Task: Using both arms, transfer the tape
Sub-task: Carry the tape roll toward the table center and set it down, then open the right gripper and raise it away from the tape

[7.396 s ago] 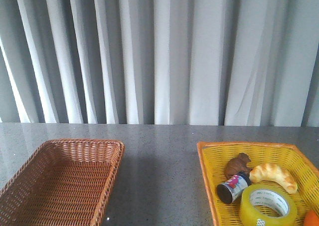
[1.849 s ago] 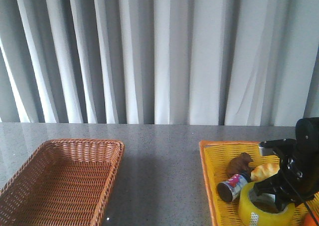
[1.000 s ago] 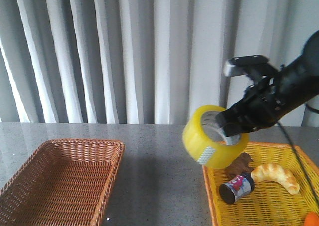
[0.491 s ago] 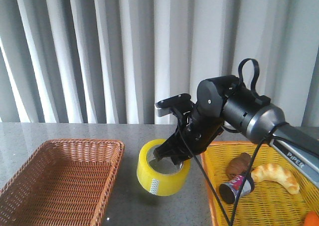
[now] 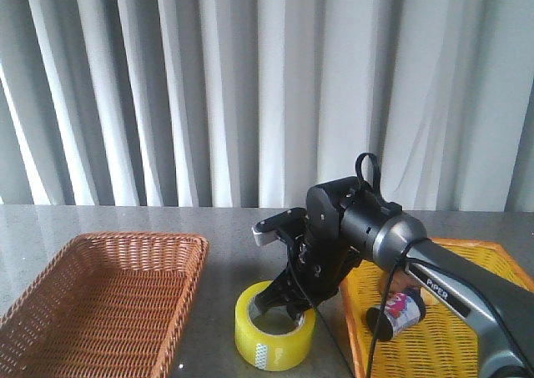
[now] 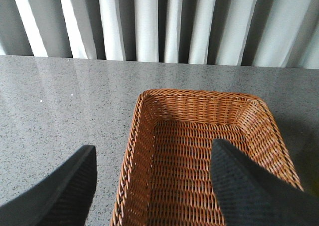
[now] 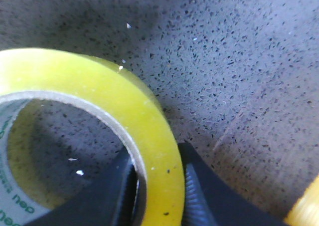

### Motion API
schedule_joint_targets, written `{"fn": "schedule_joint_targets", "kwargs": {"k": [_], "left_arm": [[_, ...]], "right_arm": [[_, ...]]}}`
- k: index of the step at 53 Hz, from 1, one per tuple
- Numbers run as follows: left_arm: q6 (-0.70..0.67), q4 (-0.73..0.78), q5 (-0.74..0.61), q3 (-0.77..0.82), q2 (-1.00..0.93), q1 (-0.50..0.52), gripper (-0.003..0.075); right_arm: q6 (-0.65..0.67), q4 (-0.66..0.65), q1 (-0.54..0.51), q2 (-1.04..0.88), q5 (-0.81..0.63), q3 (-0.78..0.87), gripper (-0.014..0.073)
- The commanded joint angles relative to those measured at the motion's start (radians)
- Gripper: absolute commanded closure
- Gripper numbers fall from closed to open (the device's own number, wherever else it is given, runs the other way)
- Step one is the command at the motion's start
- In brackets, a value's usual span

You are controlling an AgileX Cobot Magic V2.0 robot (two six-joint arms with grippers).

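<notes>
Tape (image 5: 274, 338) sits on the grey speckled bench (image 5: 242, 253) between the two baskets, lying flat with its open core facing up. The right claw (image 5: 287, 304) is clamped on the roll's wall: in the right wrist view one black finger (image 7: 119, 186) is inside the white printed core and the other is against the yellow outer face, pinching the rim between them. The right arm (image 5: 359, 228) reaches in from the lower right, passing over the middle and far left corner of the yellow basket (image 5: 492, 257), with its thin black cable looping above the wrist and hanging down in front of that basket. The roll lies close to the yellow basket's left rim, apart from it by a narrow strip of bench, and a wider strip of bare stone separates it from the right rim of the brown wicker basket (image 5: 100, 303). A small can (image 5: 399, 309) with a printed label lies on its side inside the yellow basket, just on the near side of the arm. From the left wrist view, the left claw (image 6: 154, 186) hangs above the near end of the brown wicker basket with its two dark fingers spread wide, one over the bench outside the basket's rim and one over its woven floor, gripping nothing. Behind everything, grey-white curtains (image 5: 250, 86) close off the far edge of the bench, and the strip of bench along that edge lies open.
</notes>
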Motion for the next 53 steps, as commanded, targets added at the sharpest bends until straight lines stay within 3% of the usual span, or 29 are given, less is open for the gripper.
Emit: {"fn": "schedule_joint_targets", "kwargs": {"k": [1,13,29,44,53], "left_arm": [[-0.002,0.001,-0.064,-0.033,-0.008,-0.005,0.0256],[-0.002,0.001,-0.057,-0.033,-0.008,-0.005,0.0256],[-0.002,0.000,-0.057,-0.033,-0.008,-0.005,0.0256],[-0.002,0.000,-0.062,-0.033,-0.008,-0.005,0.0256],[0.003,0.003,-0.061,-0.033,-0.008,-0.013,0.0256]], "right_arm": [[0.000,-0.006,-0.004,-0.060,-0.050,-0.037,0.0448],[-0.007,-0.004,-0.004,-0.057,-0.046,-0.037,0.0391],[-0.039,0.025,-0.004,-0.079,-0.047,-0.037,0.0187],[-0.038,0.019,-0.007,-0.260,-0.154,-0.037,0.0183],[-0.034,-0.019,-0.007,-0.435,-0.242,-0.036,0.0231]]}}
